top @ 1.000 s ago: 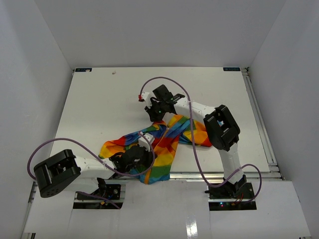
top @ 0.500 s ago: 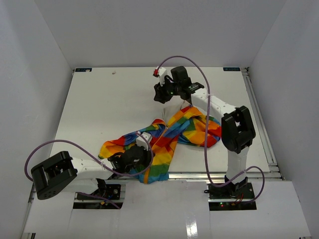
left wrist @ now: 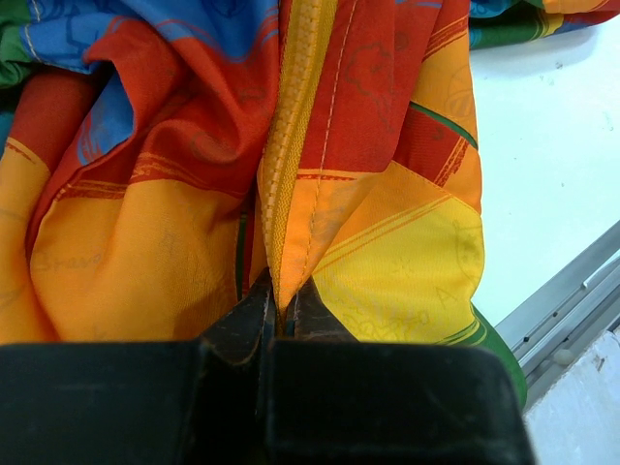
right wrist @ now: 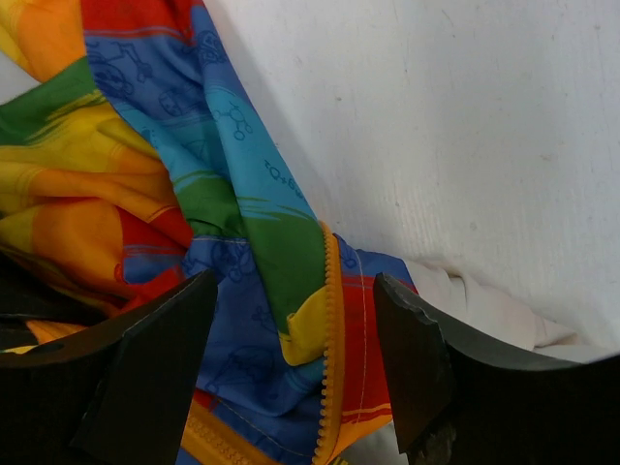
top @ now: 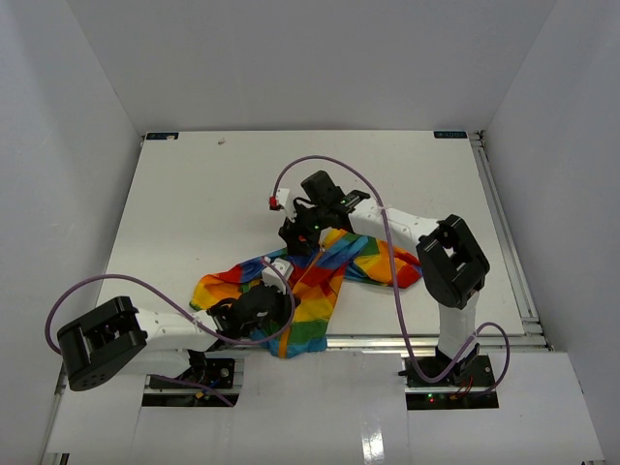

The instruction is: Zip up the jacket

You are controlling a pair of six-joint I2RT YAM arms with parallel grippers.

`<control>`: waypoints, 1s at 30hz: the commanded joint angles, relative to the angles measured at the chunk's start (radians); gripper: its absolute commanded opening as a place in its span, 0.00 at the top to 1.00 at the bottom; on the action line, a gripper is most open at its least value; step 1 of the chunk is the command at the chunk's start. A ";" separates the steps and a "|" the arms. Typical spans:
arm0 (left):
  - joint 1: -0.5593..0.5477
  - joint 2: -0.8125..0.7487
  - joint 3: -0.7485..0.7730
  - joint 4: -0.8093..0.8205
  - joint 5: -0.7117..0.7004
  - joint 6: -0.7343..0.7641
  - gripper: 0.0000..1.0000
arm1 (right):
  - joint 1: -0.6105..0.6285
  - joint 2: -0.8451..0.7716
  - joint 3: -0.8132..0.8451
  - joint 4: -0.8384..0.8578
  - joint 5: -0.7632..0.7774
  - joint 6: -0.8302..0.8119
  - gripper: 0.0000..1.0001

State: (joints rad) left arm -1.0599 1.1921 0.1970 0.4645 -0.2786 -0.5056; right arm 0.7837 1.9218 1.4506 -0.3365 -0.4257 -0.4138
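The rainbow jacket (top: 325, 276) lies crumpled on the white table near its front edge. My left gripper (top: 269, 302) is at the jacket's near left part; in the left wrist view it (left wrist: 283, 298) is shut on the jacket's orange zipper edge (left wrist: 291, 174), which runs straight away from the jaws. My right gripper (top: 298, 238) hovers over the jacket's far edge. In the right wrist view it (right wrist: 291, 339) is open, its fingers (right wrist: 160, 358) astride a strip of orange zipper teeth (right wrist: 332, 329) without touching it. Cream lining (right wrist: 484, 305) shows beside it.
The white table (top: 194, 194) is enclosed by white walls on three sides. A metal rail (top: 426, 337) runs along the near edge, and another (top: 504, 223) along the right side. Purple cables (top: 126, 281) loop from both arms.
My right gripper swung shut from the jacket's far edge toward the back of the table, then came back over that edge and opened its jaws. The left gripper kept its hold.
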 commanded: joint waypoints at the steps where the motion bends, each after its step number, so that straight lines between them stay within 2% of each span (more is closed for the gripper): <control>1: -0.005 0.009 -0.005 0.031 0.013 0.003 1.00 | 0.031 0.021 0.018 -0.017 0.145 -0.025 0.29; 5: -0.005 0.015 -0.003 0.037 0.019 0.004 1.00 | 0.050 0.057 0.046 -0.012 0.268 -0.013 0.32; 10: -0.005 0.006 -0.006 0.036 0.019 0.003 1.00 | 0.051 0.094 0.084 -0.012 0.307 0.007 0.34; 13: -0.005 -0.005 -0.010 0.036 0.019 0.001 1.00 | 0.052 0.103 0.088 0.024 0.342 0.031 0.41; 14: -0.005 -0.006 -0.011 0.035 0.019 0.001 1.00 | 0.052 0.106 0.089 0.042 0.353 0.040 0.46; 16: -0.003 -0.006 -0.010 0.034 0.019 0.001 1.00 | 0.051 0.120 0.099 0.081 0.361 0.064 0.64; 20: -0.003 0.001 -0.004 0.032 0.023 0.000 1.00 | 0.045 0.152 0.167 0.128 0.409 0.150 0.87; 21: -0.004 0.001 -0.004 0.032 0.021 -0.002 1.00 | 0.039 0.152 0.174 0.149 0.417 0.178 0.90; 25: -0.004 0.001 -0.005 0.022 0.000 -0.013 1.00 | -0.015 0.118 0.142 0.252 0.416 0.311 0.92; 29: -0.003 -0.013 -0.016 0.014 -0.020 -0.025 1.00 | -0.106 0.055 0.055 0.345 0.318 0.426 0.92; 30: -0.004 -0.024 -0.020 0.009 -0.030 -0.029 1.00 | -0.128 0.023 -0.001 0.416 0.289 0.490 0.92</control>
State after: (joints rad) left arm -1.0577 1.2018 0.1959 0.4987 -0.2998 -0.5129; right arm 0.7699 2.0602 1.5386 -0.1616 -0.0908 -0.1102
